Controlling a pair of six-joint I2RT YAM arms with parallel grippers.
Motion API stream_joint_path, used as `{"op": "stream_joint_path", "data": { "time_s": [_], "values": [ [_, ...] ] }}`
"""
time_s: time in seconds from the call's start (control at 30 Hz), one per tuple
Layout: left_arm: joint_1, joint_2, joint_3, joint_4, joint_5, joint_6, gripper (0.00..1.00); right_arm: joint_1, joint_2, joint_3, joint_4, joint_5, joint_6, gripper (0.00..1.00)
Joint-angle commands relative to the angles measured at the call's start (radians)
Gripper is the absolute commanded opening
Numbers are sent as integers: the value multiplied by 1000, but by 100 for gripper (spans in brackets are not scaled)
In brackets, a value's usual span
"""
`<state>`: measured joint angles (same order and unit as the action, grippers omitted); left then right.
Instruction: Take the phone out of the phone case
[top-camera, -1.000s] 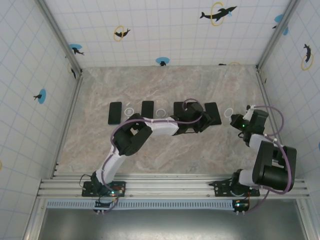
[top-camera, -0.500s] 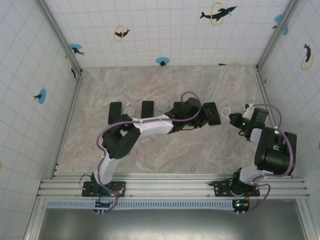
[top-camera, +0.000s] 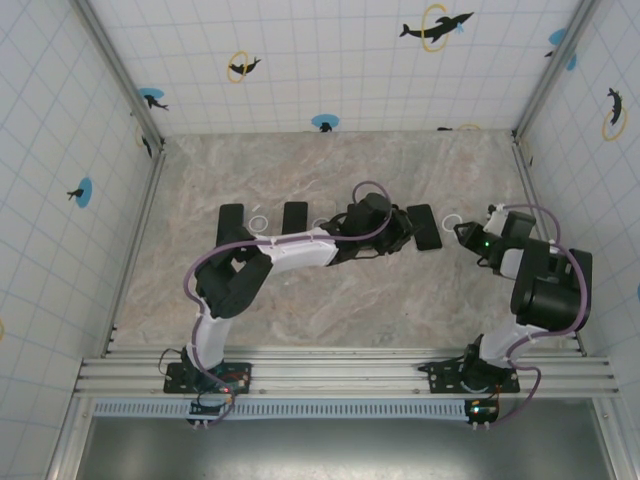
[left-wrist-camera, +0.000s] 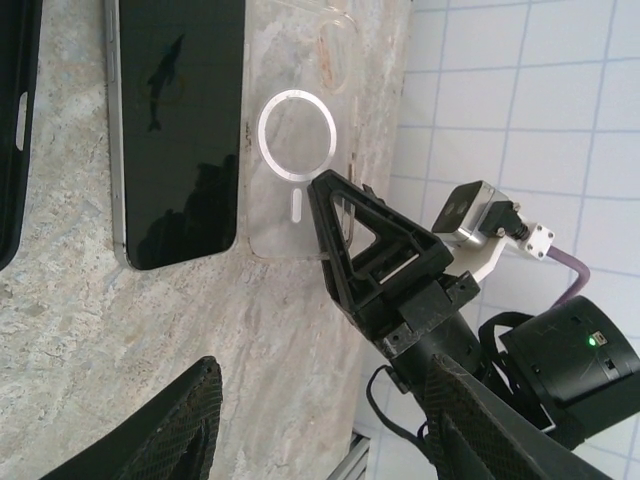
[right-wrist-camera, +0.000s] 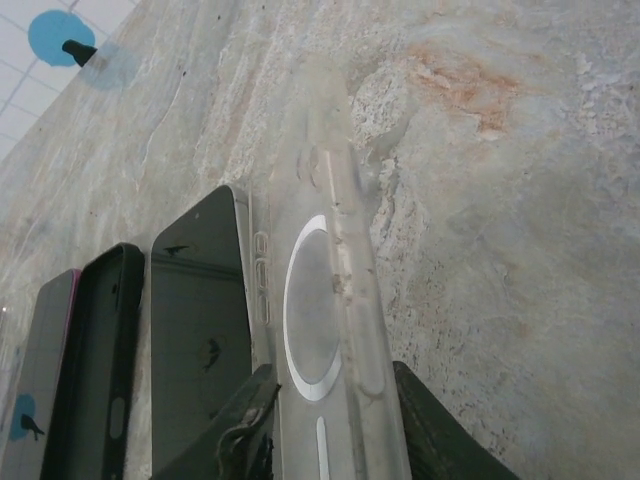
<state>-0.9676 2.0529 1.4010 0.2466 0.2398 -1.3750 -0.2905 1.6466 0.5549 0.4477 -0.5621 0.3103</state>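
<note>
Your right pincer (right-wrist-camera: 330, 400) has its 2 black jaws apart on either side of the raised rim of the clear case (right-wrist-camera: 318, 300); you cannot tell whether they press it. The case is see-through plastic with a white ring, lying on the marbled stone table (right-wrist-camera: 500, 200). The phone (right-wrist-camera: 200, 320), a flat glossy black slab, lies bare just beside it. Your left pincer (left-wrist-camera: 320, 400) hangs open and empty above the table.
</note>
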Motion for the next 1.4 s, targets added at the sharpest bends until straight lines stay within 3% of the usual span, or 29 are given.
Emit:
{"op": "stream_joint_path", "data": {
  "time_s": [0.0,0.27,0.5,0.8,0.9,0.97,1.07,1.23,1.37],
  "values": [
    [13,-50,-8,-24,18,42,56,-7,13,58,-38,4,-55,41],
    [44,-89,-13,-81,19,136,58,-7,0,116,-136,68,-129,54],
    [88,-131,-32,-123,61,258,62,-2,-82,125,-219,96,-178,58],
    [175,-240,-80,-260,52,589,74,77,-310,74,-327,18,-227,73],
    [216,-303,-132,-309,5,737,79,140,-396,60,-422,46,-285,79],
    [233,-368,-186,-328,-74,877,88,177,-457,25,-425,48,-295,81],
    [297,-474,-334,-256,-71,972,94,233,-541,-36,-381,43,-315,100],
    [412,-590,-486,-291,-54,1114,96,275,-614,-109,-311,52,-327,99],
    [529,-712,-644,-252,-73,1199,98,280,-640,-187,-227,167,-310,99]
  ]
}}
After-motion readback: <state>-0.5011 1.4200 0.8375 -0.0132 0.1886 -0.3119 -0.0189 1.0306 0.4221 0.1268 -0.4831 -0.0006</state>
